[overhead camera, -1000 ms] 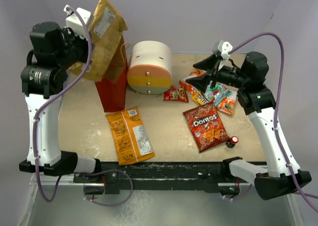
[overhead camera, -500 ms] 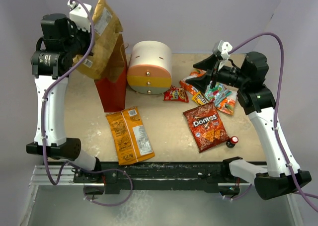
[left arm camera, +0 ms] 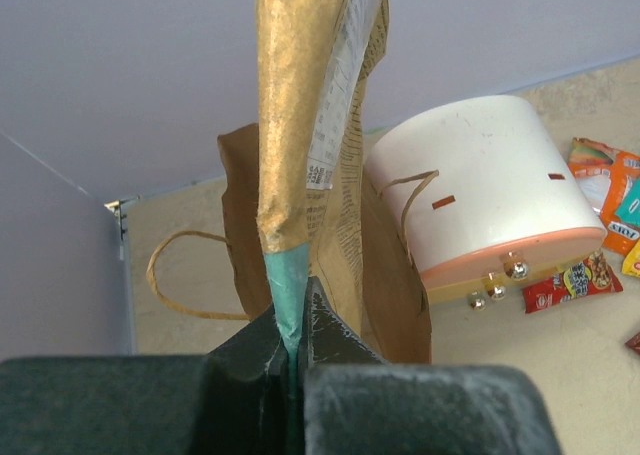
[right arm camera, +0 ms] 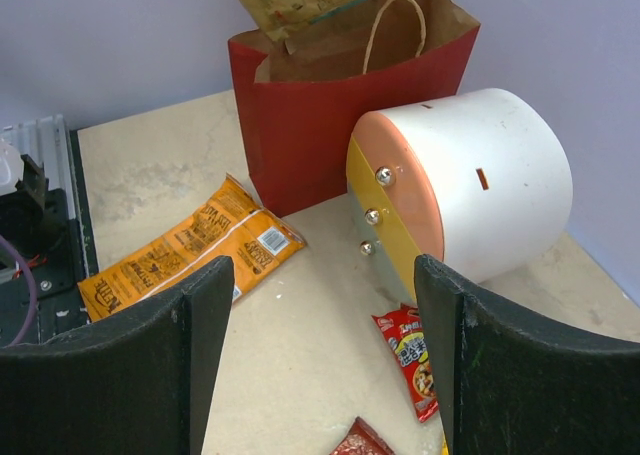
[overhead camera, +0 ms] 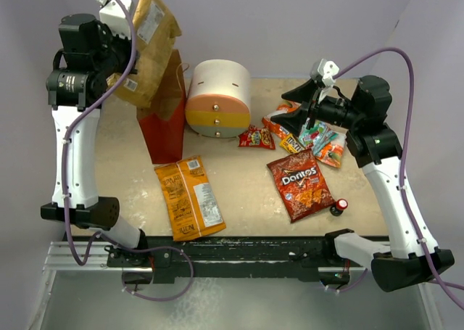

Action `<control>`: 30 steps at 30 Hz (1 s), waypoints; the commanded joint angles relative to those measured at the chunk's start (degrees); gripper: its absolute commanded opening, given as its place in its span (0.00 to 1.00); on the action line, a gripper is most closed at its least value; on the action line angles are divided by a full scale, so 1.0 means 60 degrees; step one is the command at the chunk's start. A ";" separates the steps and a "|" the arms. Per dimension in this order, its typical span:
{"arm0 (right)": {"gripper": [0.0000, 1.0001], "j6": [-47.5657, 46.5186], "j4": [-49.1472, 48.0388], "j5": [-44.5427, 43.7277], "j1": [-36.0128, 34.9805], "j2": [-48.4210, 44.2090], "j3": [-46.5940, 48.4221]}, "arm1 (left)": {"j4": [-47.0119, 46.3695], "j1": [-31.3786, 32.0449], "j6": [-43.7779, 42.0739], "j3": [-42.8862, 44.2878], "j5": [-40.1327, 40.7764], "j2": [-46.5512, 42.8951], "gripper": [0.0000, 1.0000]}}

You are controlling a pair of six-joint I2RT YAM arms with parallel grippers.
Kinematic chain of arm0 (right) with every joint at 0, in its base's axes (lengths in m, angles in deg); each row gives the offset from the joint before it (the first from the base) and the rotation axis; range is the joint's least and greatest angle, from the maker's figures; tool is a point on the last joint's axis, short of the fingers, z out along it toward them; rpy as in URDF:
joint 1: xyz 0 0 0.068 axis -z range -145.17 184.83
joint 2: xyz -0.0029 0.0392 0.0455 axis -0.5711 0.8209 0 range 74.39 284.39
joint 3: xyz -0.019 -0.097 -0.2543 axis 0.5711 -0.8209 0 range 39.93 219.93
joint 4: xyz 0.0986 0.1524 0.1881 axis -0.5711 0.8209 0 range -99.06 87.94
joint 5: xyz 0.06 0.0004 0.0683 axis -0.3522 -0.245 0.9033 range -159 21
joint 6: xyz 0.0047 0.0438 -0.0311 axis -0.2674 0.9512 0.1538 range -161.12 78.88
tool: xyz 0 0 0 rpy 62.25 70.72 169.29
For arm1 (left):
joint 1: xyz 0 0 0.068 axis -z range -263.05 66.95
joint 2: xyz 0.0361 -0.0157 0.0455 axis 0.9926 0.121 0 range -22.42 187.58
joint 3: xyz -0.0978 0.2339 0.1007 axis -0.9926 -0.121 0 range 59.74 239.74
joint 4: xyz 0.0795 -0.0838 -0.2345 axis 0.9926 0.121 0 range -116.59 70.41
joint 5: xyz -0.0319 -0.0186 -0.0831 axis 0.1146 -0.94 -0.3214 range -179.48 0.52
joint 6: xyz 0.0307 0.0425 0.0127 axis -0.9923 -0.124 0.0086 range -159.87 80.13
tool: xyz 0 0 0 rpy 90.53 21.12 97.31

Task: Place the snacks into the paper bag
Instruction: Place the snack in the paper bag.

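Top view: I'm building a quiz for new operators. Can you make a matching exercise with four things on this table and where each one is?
1. tan chip bag
2. orange chip bag
3. Doritos bag
4. round drawer unit

A. flat on the table beside the small bottle
B. standing right of the paper bag
C. hanging from the shut left tool above the paper bag
D. flat in front of the paper bag

Pairs: 1-C, 2-D, 3-A, 4-B

From high at the near edge, we look down on the whole worktop (overhead camera: 254,192). Our left wrist view sits close behind the left tool (left arm camera: 290,320), raised and facing far. Our right wrist view looks left across the worktop. All three share the paper bag (overhead camera: 165,134) and drawer unit (overhead camera: 217,98).
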 commanded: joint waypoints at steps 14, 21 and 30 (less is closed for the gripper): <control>0.76 -0.0013 -0.0350 0.0381 0.0028 -0.0212 -0.0047 | -0.1085 -0.0148 0.0162 -0.1731 0.0808 -0.0270 0.00; 0.76 0.0004 -0.0382 0.0437 0.0028 -0.0234 -0.0090 | -0.1365 -0.0148 0.0225 -0.2281 0.0896 -0.0134 0.00; 0.76 0.0050 -0.0462 0.0540 0.0028 -0.0190 -0.0148 | -0.1447 -0.0148 0.0305 -0.2264 0.0839 0.0665 0.00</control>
